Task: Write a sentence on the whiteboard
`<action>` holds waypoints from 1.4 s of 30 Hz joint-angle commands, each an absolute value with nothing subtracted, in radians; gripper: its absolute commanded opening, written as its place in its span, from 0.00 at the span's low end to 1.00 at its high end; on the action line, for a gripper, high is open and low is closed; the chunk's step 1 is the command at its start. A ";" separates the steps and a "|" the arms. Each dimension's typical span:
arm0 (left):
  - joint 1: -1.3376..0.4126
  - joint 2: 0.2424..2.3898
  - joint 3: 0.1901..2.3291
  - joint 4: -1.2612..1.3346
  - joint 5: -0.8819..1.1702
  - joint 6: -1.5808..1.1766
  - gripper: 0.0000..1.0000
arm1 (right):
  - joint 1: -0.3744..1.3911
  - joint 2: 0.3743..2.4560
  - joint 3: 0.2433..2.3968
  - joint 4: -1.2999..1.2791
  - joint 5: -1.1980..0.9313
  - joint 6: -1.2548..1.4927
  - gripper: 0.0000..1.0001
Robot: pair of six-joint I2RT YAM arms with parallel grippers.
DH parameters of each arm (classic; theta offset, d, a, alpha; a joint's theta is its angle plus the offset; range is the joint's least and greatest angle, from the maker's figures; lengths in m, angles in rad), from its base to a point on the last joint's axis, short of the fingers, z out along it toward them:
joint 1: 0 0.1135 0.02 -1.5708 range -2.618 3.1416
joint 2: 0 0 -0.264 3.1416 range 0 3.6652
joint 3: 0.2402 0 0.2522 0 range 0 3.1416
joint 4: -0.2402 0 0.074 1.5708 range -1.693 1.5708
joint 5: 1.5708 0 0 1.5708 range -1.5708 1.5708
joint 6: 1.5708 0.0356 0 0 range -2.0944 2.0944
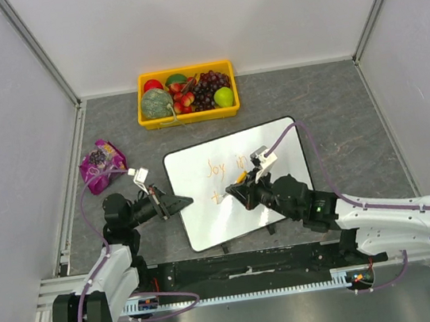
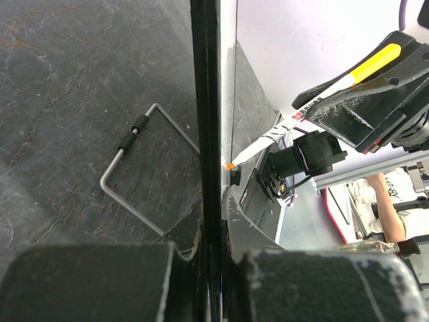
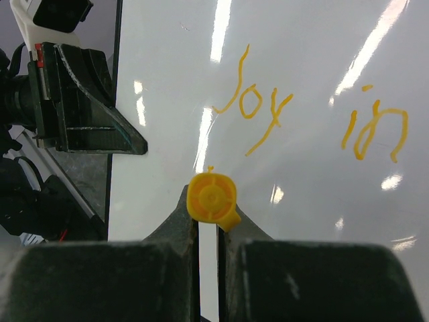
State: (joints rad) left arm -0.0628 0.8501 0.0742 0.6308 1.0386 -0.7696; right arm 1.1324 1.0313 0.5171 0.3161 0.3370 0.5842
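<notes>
Two arms at the whiteboard [image 1: 203, 220], mid-bench.
Left end effector [image 1: 179, 203] clenched on the whiteboard's left edge. Right end effector [image 1: 239, 190] over the whiteboard's middle, grasping a yellow-capped marker [image 3: 212, 198], orange tip on the surface. The sentence [image 1: 224, 166] in orange reads "Joy in", with one stroke of a second line below.

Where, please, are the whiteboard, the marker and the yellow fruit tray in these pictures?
whiteboard [image 1: 207, 220]: top external view, on its bare white lower-left area.
marker [image 3: 212, 198]: right wrist view, on its yellow end cap.
yellow fruit tray [image 1: 193, 117]: top external view, on its near wall.
</notes>
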 commanded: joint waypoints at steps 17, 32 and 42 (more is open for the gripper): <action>-0.064 0.853 0.052 0.643 1.040 -0.667 0.02 | 1.131 0.988 0.560 0.236 0.411 0.542 0.00; -0.066 0.853 0.052 0.643 1.040 -0.667 0.02 | 1.131 0.985 0.627 0.209 0.457 0.512 0.00; -0.064 0.853 0.052 0.643 1.039 -0.667 0.02 | 1.131 0.986 0.607 0.190 0.459 0.515 0.00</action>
